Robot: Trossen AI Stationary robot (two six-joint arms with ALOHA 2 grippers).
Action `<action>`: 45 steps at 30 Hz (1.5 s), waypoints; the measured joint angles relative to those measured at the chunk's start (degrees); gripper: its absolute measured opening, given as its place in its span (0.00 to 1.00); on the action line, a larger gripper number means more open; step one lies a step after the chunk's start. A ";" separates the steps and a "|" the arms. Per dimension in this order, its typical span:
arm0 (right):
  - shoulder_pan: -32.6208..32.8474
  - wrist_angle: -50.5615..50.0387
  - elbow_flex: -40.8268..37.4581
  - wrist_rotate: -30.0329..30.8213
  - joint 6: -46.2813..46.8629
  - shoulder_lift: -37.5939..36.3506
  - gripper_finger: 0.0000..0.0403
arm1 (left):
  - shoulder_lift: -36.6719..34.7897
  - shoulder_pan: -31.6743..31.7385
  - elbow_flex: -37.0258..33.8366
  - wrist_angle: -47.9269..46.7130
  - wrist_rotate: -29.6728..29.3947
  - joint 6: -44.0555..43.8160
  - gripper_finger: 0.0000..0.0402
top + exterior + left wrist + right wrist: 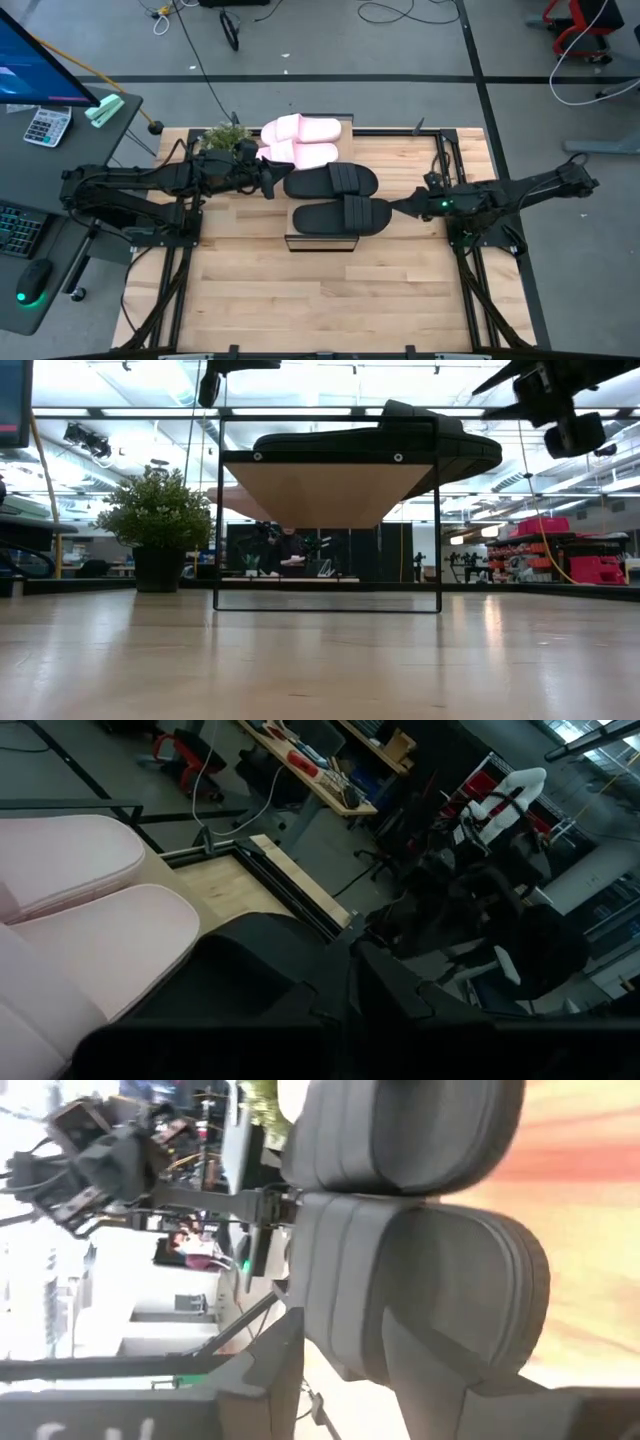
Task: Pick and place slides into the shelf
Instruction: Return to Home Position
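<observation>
Wooden table (330, 300), slatted top, one arm coming in from each side

Shelf (322, 241) stands mid-table, a long narrow plank on a thin black frame; low view shows its pale underside (330, 495) raised clear of the tabletop

All four slides lie on top of the shelf, crosswise, in one row from back to front, their ends overhanging the plank

Black slides: one at the front end (340, 215), the other (332, 181) just behind it, the two touching along their sides

Pink slides: one (300, 153) just behind the black pair, the last (302, 129) at the far end, pressed together

Potted plant (222, 138) at the back left of the table, just beside the pink pair

Left gripper (270, 184) just beside the left end of the rear black slide; nearly shut

Right gripper (398, 207) just beside the right end of the front black slide; partly open
</observation>
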 joint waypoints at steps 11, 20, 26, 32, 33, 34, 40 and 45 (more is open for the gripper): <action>0.00 -1.88 0.54 -0.02 -18.49 -5.64 0.03 | -0.02 -0.01 0.00 -1.17 6.03 4.51 0.01; 0.00 -19.86 12.18 0.21 -43.03 -3.80 0.01 | -0.02 -5.04 0.00 -1.37 9.10 22.18 0.00; 0.00 -26.85 16.88 1.51 -46.89 -3.60 0.01 | -0.12 -5.70 0.00 -8.17 6.83 20.17 0.00; -0.02 -27.06 15.85 1.23 -45.88 -3.54 0.00 | -4.44 -7.42 -0.29 -12.83 1.29 19.43 0.00; -0.02 -26.79 15.54 1.25 -45.09 -3.54 0.00 | -5.99 -7.75 -1.21 -11.12 0.09 19.83 0.00; -0.02 -26.80 15.25 1.20 -44.39 -3.51 0.00 | -7.90 -7.99 -2.88 -8.75 -0.98 20.13 0.00; -0.07 -24.99 15.06 1.13 -41.75 -3.41 0.00 | -20.31 -8.48 -21.00 15.82 -2.71 19.15 0.00; -0.07 -23.26 15.06 1.40 -39.07 -2.09 0.00 | -28.57 -8.70 -29.13 19.58 -2.62 20.22 0.00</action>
